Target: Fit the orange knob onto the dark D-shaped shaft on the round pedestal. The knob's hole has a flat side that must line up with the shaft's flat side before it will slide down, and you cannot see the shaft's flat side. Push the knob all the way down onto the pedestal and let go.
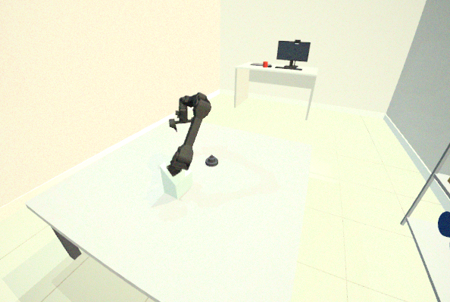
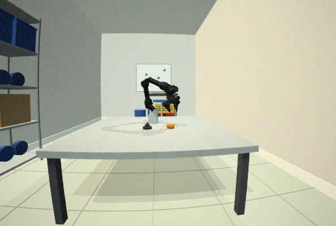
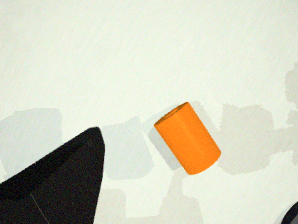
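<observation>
The orange knob (image 2: 170, 126) (image 3: 187, 140) lies on its side on the table, its darker end face toward the upper left in the wrist view. In the top view it is not visible. The dark round pedestal (image 1: 211, 162) (image 2: 147, 128) stands upright on the table with its short shaft (image 1: 211, 157) (image 2: 147, 124) pointing up, left of the knob in the exterior view. My gripper (image 2: 172, 110) is open and empty, pointing down above the knob with a clear gap. One black finger shows at the lower left of the wrist view.
The arm's pale base block (image 1: 176, 184) (image 2: 153, 117) stands on the white table (image 1: 242, 244) (image 2: 147, 144), close to the pedestal. A dark curved edge shows in the wrist view's lower right corner; I cannot tell what it is. A shelf rack and a far desk (image 1: 280, 69) stand off the table.
</observation>
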Robot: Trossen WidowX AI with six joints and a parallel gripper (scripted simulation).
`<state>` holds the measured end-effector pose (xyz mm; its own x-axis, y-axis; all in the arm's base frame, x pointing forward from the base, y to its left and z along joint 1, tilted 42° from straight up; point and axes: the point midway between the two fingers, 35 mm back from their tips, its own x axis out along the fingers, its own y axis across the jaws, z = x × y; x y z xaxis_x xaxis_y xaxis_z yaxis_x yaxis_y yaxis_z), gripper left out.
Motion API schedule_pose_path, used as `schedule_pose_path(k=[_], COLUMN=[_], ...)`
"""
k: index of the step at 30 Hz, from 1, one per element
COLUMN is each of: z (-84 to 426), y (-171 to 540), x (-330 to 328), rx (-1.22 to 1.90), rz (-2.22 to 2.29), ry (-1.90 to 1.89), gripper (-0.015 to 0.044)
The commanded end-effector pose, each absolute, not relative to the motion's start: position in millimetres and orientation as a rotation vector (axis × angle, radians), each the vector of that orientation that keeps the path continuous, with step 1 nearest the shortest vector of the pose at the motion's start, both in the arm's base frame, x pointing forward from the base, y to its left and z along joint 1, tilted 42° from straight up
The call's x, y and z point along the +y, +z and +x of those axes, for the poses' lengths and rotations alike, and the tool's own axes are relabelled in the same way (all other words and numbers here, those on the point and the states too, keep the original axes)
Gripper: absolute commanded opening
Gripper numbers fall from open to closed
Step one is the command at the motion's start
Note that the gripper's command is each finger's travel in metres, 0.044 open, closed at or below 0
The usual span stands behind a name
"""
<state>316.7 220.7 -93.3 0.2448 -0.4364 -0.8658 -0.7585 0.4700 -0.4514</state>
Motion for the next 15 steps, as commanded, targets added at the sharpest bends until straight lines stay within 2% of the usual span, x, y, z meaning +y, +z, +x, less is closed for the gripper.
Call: schedule_pose_path(k=[1, 15], z=[304, 303], y=[-142, -165], x=[171, 150], rx=[1.620, 1.651], rz=[-1.534, -1.579], ry=[0.480, 0.509], gripper=[0.0440, 0.0440])
